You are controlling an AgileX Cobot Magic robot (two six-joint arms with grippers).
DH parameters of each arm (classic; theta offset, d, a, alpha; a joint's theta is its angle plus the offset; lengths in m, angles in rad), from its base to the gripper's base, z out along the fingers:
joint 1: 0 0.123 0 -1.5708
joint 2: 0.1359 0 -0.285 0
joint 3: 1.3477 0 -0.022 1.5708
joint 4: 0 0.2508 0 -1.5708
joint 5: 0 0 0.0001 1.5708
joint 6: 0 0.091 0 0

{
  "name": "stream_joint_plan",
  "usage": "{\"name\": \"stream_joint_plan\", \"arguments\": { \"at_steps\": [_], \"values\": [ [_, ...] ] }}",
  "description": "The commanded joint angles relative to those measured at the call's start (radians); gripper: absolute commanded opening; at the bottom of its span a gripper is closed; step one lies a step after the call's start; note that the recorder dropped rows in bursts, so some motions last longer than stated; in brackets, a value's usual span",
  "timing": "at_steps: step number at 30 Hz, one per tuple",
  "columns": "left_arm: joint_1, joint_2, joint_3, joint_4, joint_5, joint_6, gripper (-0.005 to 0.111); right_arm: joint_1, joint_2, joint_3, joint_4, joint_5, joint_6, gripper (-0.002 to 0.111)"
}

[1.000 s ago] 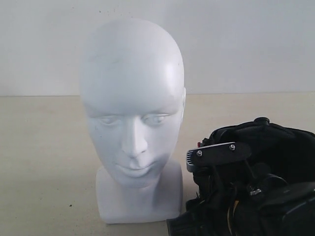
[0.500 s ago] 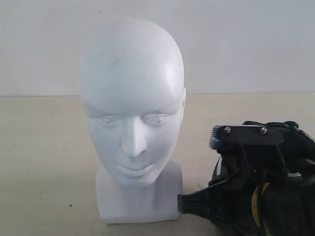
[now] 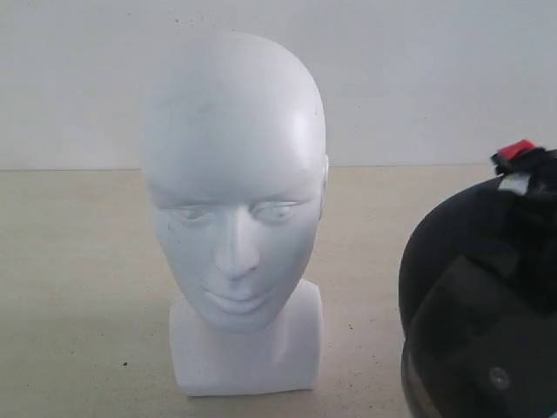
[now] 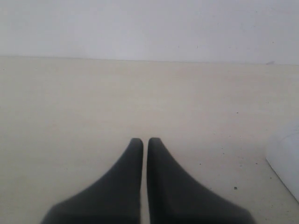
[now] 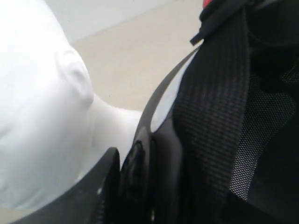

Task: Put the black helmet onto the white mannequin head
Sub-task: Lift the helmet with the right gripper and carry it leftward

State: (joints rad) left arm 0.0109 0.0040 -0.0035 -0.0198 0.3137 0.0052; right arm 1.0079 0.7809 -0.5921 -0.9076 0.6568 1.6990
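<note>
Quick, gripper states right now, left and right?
left gripper: closed, holding nothing.
right gripper: closed on the rim of the black helmet, as far as its wrist view shows.

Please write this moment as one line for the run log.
left tool shut, empty | right tool holding black helmet beside white mannequin head | head bare, helmet not yet on

1. No lettering, brand, number or sign is legible in any view.
2. The black helmet [image 3: 474, 296], its rim pinched in the right gripper [image 5: 133, 161], carries a small white label [image 3: 514, 183] outside that claw's grip. Any print on it is too small to read.
3. A red tab [image 3: 516, 148] just beside the label is likewise unreadable.
</note>
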Motion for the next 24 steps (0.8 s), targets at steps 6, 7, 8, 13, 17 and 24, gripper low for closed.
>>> {"name": "stream_joint_plan", "arguments": {
  "at_steps": [6,7,8,13,17,24],
  "values": [
    [0.003,-0.004,0.004,0.002,-0.003,0.003,0.004,-0.002,-0.165,-0.142,-0.229,0.01,0.022,0.0],
    [0.003,-0.004,0.004,0.002,-0.003,0.003,0.004,-0.002,-0.165,-0.158,-0.246,0.01,0.036,0.0],
    [0.003,-0.004,0.004,0.002,-0.003,0.003,0.004,-0.002,-0.165,-0.175,-0.266,0.006,0.045,0.0],
    [0.003,-0.004,0.004,0.002,-0.003,0.003,0.004,-0.002,-0.159,-0.268,-0.316,-0.021,0.047,0.0],
    [0.003,-0.004,0.004,0.002,-0.003,0.003,0.004,-0.002,-0.153,-0.34,-0.339,-0.032,0.047,0.0],
    [0.003,-0.004,0.004,0.002,-0.003,0.003,0.004,-0.002,-0.068,-0.486,-0.386,-0.118,0.061,0.0]
  ]
}}
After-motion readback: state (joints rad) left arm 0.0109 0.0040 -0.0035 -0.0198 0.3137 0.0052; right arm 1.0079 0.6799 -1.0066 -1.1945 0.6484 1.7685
